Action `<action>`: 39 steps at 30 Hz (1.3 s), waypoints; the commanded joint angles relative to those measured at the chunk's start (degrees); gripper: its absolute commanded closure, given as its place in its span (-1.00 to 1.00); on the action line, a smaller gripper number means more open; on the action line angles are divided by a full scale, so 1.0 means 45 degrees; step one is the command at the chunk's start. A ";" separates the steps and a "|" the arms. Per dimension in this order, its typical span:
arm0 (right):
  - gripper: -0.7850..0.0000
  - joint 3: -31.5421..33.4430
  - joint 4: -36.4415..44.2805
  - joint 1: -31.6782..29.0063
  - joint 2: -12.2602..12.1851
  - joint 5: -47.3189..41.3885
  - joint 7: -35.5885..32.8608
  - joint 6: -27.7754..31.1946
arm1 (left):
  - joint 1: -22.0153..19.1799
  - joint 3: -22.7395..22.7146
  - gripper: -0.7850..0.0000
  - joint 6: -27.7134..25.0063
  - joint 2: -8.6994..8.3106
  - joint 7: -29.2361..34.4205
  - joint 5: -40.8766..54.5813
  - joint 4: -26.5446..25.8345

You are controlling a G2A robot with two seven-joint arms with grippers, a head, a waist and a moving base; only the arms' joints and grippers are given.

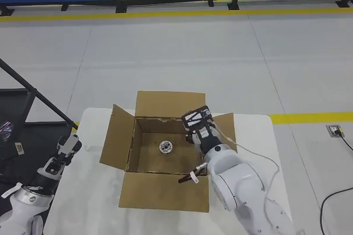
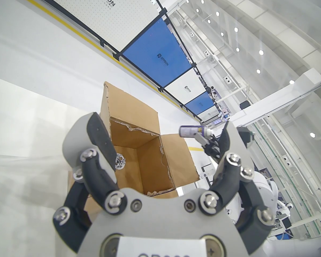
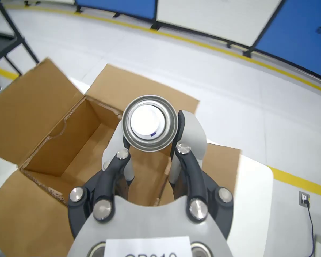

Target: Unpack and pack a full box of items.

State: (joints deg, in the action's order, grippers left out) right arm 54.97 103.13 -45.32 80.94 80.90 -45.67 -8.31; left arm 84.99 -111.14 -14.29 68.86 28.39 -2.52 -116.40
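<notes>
An open cardboard box (image 1: 159, 194) stands on the white table (image 1: 82, 182) with its flaps spread. Over the box's right side my right gripper (image 1: 201, 134) is shut on a metal spray can (image 1: 196, 119). The right wrist view looks along the can (image 3: 149, 121) end-on, with the fingers (image 3: 179, 124) pressed against its sides and the box (image 3: 42, 102) below. A small round white item (image 1: 166, 146) lies on the box floor. My left gripper (image 1: 71, 143) hangs open off the table's left edge. Between its fingers (image 2: 96, 129) I see the box (image 2: 133, 124) and the can (image 2: 190, 131).
A black rack (image 1: 12, 111) stands left of the table. On the floor to the right are a power socket (image 1: 334, 130) and a black cable (image 1: 341, 194). A dark and white cable connector hangs from my right arm at the box's near right rim.
</notes>
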 commanded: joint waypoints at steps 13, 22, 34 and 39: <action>1.00 -0.1965 -0.7268 0.2620 0.1091 -0.2087 -0.0393 0.0115 | 0.0000 0.0000 -1.00 0.0000 0.0000 0.0000 0.0000 0.0000; 0.17 -0.1987 -0.8620 0.2871 0.1396 -0.2432 -0.0410 0.0080 | 0.0000 0.0000 -1.00 0.0000 0.0000 0.0000 0.0000 0.0000; -0.77 -0.1718 -0.8613 0.2776 0.1500 -0.2144 -0.0494 0.0387 | 0.0000 0.0000 -1.00 0.0000 0.0000 0.0000 0.0000 0.0000; -0.84 -0.1234 -0.7185 0.2141 0.1340 -0.1701 -0.0184 0.0304 | 0.0077 -0.0219 -1.00 0.0091 -0.0009 -0.0619 -0.0349 0.0001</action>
State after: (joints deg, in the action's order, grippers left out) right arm 48.80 68.74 -34.80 87.19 72.89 -46.95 -6.99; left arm 85.27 -111.70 -14.02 68.84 26.69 -3.36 -116.49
